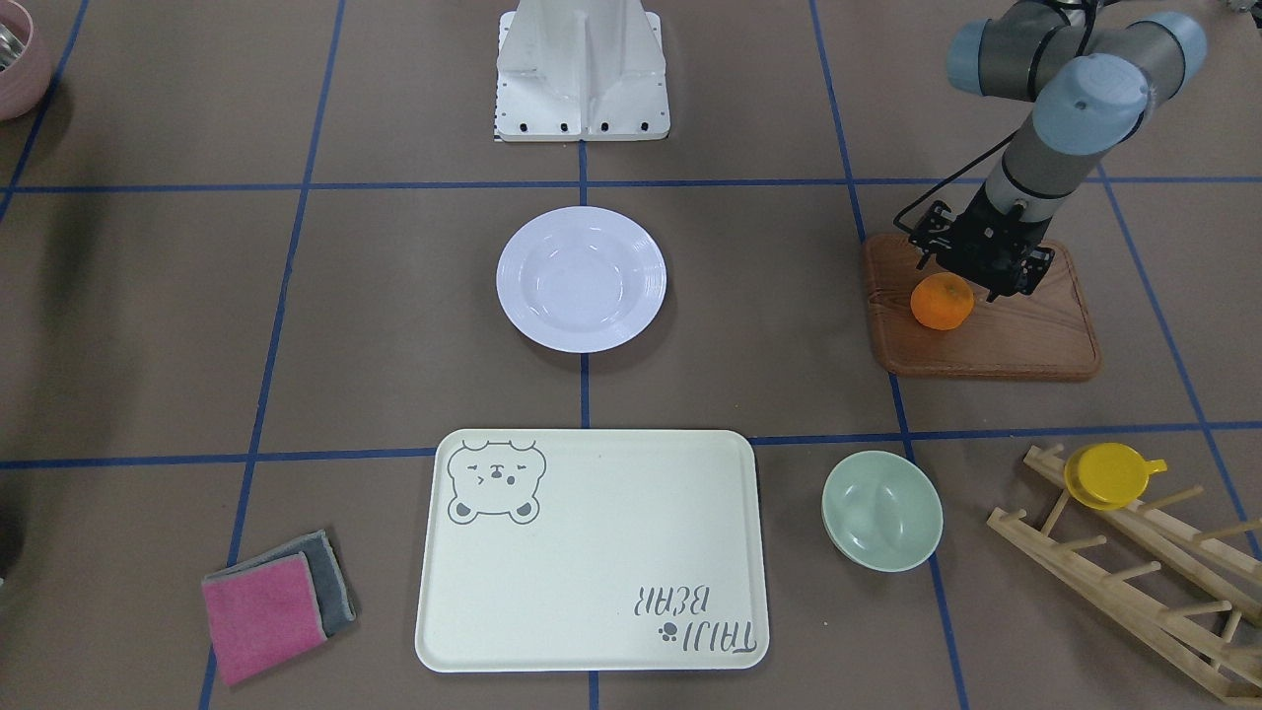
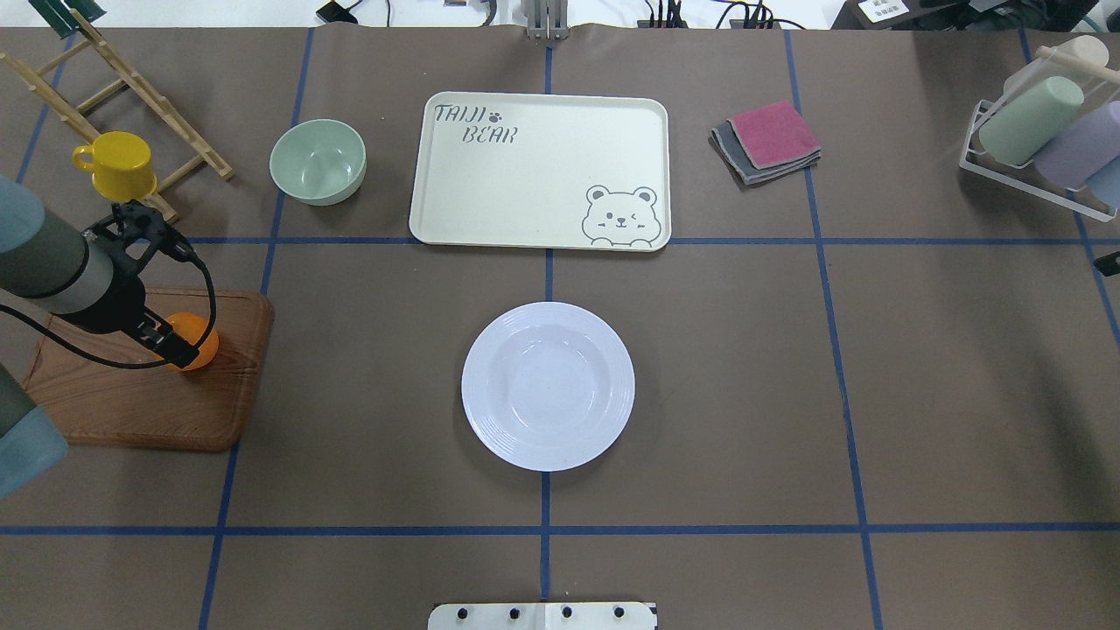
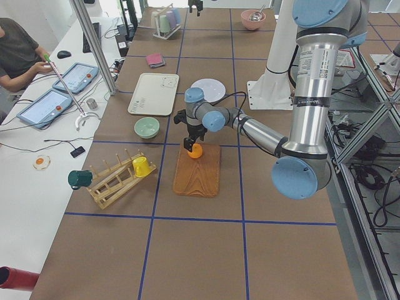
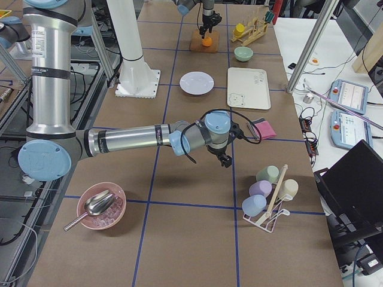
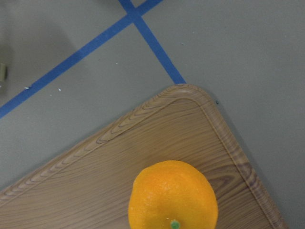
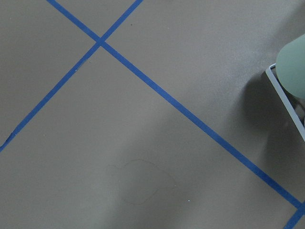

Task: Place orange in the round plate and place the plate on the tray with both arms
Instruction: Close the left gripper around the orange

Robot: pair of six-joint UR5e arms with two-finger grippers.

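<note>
bright orange (image 1: 942, 301) on wooden board (image 1: 1025, 340), just beneath the left claw (image 1: 976, 281)

Bare brown table (image 2: 367, 376) runs open between the brown wooden board (image 2: 131, 411) and the white round deep plate (image 2: 548, 386), and from plate to pale cream rectangular tray (image 2: 525, 192). A pale green bowl (image 2: 318, 161) stands beside the tray's left end.

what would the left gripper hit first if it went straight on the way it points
Most likely the orange on the board: the left gripper points down at it, and the wrist view has it just ahead. Contact can't be judged.
</note>
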